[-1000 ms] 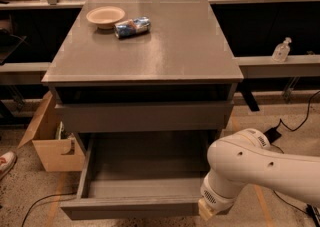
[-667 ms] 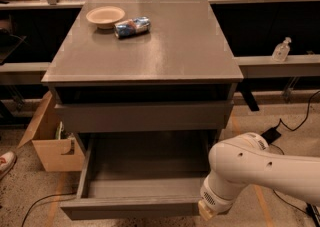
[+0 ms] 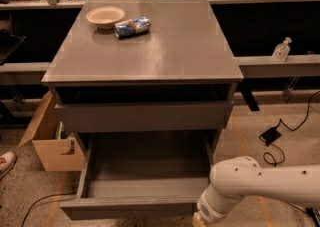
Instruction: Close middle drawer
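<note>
The middle drawer [image 3: 131, 207] of the grey cabinet [image 3: 150, 46] is pulled far out. Its shallow grey box interior [image 3: 145, 173] is bare, and its flat front faces me near the bottom edge. My white arm [image 3: 260, 183] comes in from the lower right. My gripper [image 3: 201, 218] is at the bottom edge, right at the right end of the drawer front, and mostly cut off by the frame. The slimmer drawer front above [image 3: 145, 116] stands out slightly from the cabinet.
A cream bowl [image 3: 105, 17] and a crushed can [image 3: 132, 27] lie on the cabinet top at the back left. An open cardboard box [image 3: 52, 143] stands on the floor to the left. Cables and a black power brick [image 3: 270, 135] lie on the right. A bottle [image 3: 281, 50] stands on the right ledge.
My arm has sunk a little lower at the drawer's right front corner. The drawer has not visibly moved.
</note>
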